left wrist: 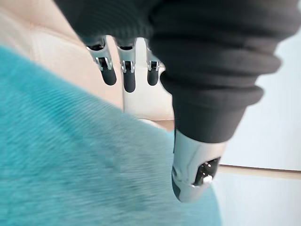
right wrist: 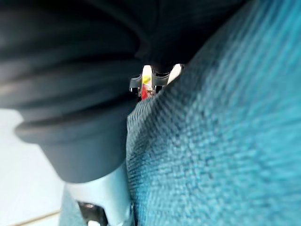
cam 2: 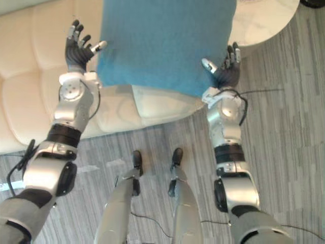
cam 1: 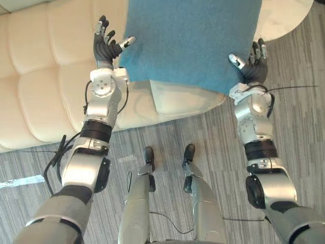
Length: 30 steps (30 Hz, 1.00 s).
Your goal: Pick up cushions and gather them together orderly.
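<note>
A large blue cushion [cam 1: 188, 40] rests on the cream sofa [cam 1: 40, 76], between my two hands. My left hand [cam 1: 104, 48] is open at the cushion's left edge, fingers straight and thumb tip against the fabric. The left wrist view shows the cushion [left wrist: 70, 165] beside the thumb [left wrist: 193, 169], with the straight fingers [left wrist: 128, 70] beyond. My right hand [cam 1: 254, 65] is open at the cushion's lower right corner, palm against its side and thumb lying on the front face. In the right wrist view the cushion [right wrist: 225, 141] lies close along the hand.
The sofa's tufted seat runs along the left and under the cushion. A white round table [cam 1: 284, 20] stands at the far right, behind the cushion's right edge. Grey striped carpet [cam 1: 299, 127] covers the floor in front.
</note>
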Tool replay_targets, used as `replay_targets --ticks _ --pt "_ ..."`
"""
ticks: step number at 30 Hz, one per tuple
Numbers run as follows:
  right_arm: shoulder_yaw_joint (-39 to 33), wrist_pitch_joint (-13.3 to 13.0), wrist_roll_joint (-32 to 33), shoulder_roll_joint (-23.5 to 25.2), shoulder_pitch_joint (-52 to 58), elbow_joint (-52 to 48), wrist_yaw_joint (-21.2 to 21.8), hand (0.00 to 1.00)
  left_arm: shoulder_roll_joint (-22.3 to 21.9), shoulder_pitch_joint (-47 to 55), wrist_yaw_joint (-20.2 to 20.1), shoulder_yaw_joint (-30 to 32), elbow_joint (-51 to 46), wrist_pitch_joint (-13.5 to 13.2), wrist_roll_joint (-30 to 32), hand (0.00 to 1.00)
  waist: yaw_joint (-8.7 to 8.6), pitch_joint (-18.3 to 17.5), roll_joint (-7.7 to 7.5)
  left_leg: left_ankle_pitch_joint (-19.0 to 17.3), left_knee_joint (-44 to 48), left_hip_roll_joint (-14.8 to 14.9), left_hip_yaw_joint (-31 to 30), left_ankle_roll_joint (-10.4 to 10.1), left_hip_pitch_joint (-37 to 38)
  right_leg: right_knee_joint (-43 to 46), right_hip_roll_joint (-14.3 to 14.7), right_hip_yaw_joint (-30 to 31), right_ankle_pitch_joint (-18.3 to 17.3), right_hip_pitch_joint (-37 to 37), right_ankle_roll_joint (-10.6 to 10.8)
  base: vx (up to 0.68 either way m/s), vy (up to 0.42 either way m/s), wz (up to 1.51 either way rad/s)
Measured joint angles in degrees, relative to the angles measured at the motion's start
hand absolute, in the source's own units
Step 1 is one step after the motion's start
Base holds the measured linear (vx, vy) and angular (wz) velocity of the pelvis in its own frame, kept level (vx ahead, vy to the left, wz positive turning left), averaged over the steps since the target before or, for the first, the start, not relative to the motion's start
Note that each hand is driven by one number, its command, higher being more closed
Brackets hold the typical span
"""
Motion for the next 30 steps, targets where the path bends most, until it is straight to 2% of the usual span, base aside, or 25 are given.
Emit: replay_targets --ticks 5,13,15,16,18,25,30 --pt "0.9 -0.3 0.4 0.1 -0.7 -0.1 -0.5 0.0 -2.8 -0.5 1.1 2.7 2.0 0.0 0.0 0.0 -0.11 0.1 -0.15 0.2 -0.2 0.4 0.2 -0.3 -0.3 -0.4 0.3 0.0 0.1 -0.4 -0.1 0.03 -0.031 -0.03" --pt "0.5 -1.6 1.6 2.6 -0.7 -1.0 -1.0 0.0 -3.3 -0.7 0.8 2.6 2.9 0.0 0.1 0.0 -0.27 0.4 -0.61 1.3 -2.0 0.9 -0.1 -1.3 -0.4 -1.4 1.0 -0.4 0.5 -0.5 -0.6 0.01 -0.036 0.02" --pt "0.4 -1.8 1.8 3.1 -0.7 -1.1 -1.0 0.0 -4.5 -0.9 0.8 2.5 2.9 0.0 0.1 0.0 -0.44 0.5 -0.81 1.6 -2.2 1.0 -0.7 -1.5 -0.7 -1.7 1.3 -0.9 0.5 -0.5 -0.6 0.02 -0.047 0.07" --pt "0.2 -1.8 1.8 3.2 -0.7 -1.2 -1.0 1.0 -4.7 -1.0 0.8 2.5 2.9 0.0 0.1 1.0 -0.45 0.5 -0.81 1.6 -2.2 1.1 -0.8 -1.5 -0.7 -1.7 1.3 -1.0 0.5 -0.5 -0.6 0.03 -0.041 0.08" --pt "-1.4 -1.9 2.4 4.7 -0.6 -2.4 -1.1 1.0 -5.2 -1.1 0.9 1.4 2.8 0.0 0.1 1.0 -0.61 0.5 -0.82 1.7 -2.2 1.1 -1.0 -1.6 -0.7 -1.7 1.3 -1.2 0.5 -0.4 -0.6 0.03 -0.027 0.04" --pt "-1.7 -2.8 4.9 5.0 -0.3 -3.0 -1.4 1.0 -5.2 -1.2 1.7 -1.1 1.5 -0.1 -2.3 1.0 -0.55 0.5 -0.86 1.8 -2.3 1.1 -1.3 -1.8 0.3 -1.8 1.3 -1.5 0.5 0.8 -0.6 0.01 -0.006 0.01" --pt "-1.9 -3.8 6.3 6.3 3.5 -5.4 -1.4 1.0 -5.8 2.0 2.7 -3.2 -5.9 -0.5 -5.1 1.0 -0.49 0.5 -0.92 1.8 -3.6 1.0 -1.2 -1.9 3.3 -2.6 1.4 -1.5 0.4 3.6 -0.6 0.03 -0.021 0.0"
